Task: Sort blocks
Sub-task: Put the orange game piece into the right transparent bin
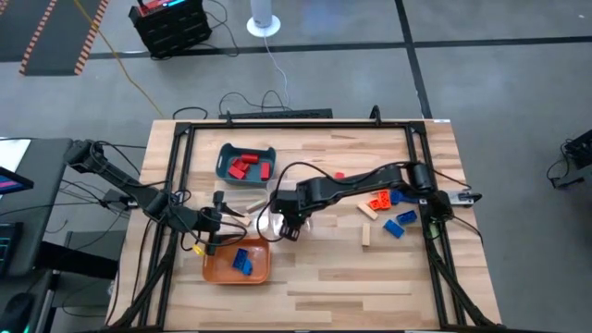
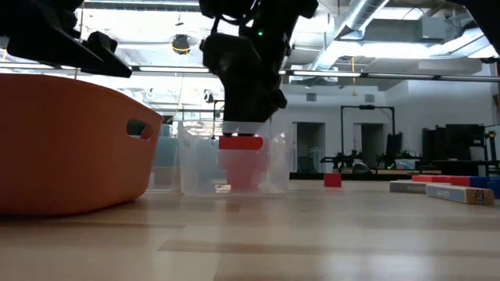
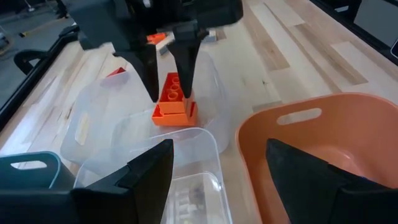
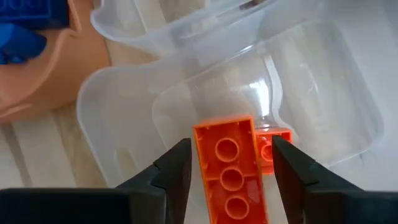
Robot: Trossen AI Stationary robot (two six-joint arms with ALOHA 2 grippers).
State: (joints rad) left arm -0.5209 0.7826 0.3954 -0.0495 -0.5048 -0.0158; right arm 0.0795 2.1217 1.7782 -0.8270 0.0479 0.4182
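My right gripper (image 1: pixel 289 227) hangs open over the clear tray (image 1: pixel 266 220), fingers pointing steeply down. An orange block (image 4: pixel 229 165) lies between its fingertips (image 3: pixel 186 74), with a gap on either side in the right wrist view. Its lower end seems to rest on a second orange block (image 3: pixel 169 116) inside the tray. In the low view the block (image 2: pixel 240 143) shows just under the gripper (image 2: pixel 242 125). My left gripper (image 3: pixel 217 180) waits open between the clear tray and the orange tray (image 3: pixel 323 143), empty.
The orange tray (image 1: pixel 239 261) holds blue blocks and the teal tray (image 1: pixel 246 162) holds red ones. Loose orange (image 1: pixel 377 201), blue (image 1: pixel 400 222), tan (image 1: pixel 367 231) and red (image 1: pixel 339 175) blocks lie on the table's right half. Bare wood lies along the near edge.
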